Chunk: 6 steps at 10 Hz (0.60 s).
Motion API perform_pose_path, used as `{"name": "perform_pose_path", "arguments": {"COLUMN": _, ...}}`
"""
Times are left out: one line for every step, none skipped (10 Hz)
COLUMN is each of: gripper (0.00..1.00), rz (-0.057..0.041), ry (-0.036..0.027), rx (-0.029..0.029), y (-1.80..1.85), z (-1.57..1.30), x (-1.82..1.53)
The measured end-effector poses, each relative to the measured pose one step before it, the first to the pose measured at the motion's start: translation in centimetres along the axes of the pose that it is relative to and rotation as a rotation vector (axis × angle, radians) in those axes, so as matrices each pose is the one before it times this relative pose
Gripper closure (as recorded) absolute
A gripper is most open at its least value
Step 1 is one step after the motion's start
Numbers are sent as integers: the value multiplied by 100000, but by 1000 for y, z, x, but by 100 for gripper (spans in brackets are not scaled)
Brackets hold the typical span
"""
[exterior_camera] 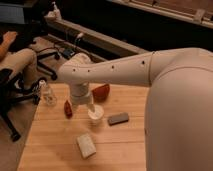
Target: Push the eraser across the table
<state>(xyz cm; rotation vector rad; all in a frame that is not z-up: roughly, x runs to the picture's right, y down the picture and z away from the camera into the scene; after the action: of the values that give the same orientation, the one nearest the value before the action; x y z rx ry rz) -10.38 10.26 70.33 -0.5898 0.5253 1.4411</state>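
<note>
On the table [50, 145], the eraser [118, 118] (likely light, stiff) needs a low side push from the nearby end effector [92, 107], fingers apart.

One gripper [93, 106] hung over the one table [55, 150], just above the single white cup [96, 118]. One dark grey eraser [118, 118] lay just right of it, and one pale cream block [86, 145] lay below it. Two red things lay near it: a dark red piece [68, 108] left, an orange-red piece [101, 92] beyond. One clear bottle [48, 93] stood farther left.
</note>
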Motion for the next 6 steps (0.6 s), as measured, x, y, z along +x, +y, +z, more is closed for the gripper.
{"name": "perform_pose_path", "arguments": {"gripper": 35, "rz": 9, "ry": 0, "rx": 4, "y": -3, "z": 2, "x": -1}}
{"name": "perform_pose_path", "arguments": {"gripper": 35, "rz": -4, "ry": 7, "rx": 0, "y": 1, "z": 4, "x": 1}}
{"name": "perform_pose_path", "arguments": {"gripper": 35, "rz": -4, "ry": -6, "rx": -4, "y": 2, "z": -3, "x": -1}}
{"name": "perform_pose_path", "arguments": {"gripper": 35, "rz": 3, "ry": 2, "rx": 3, "y": -1, "z": 0, "x": 1}}
{"name": "perform_pose_path", "arguments": {"gripper": 35, "rz": 25, "ry": 4, "rx": -1, "y": -11, "z": 1, "x": -1}}
{"name": "perform_pose_path", "arguments": {"gripper": 35, "rz": 87, "ry": -53, "rx": 174, "y": -145, "z": 22, "x": 24}}
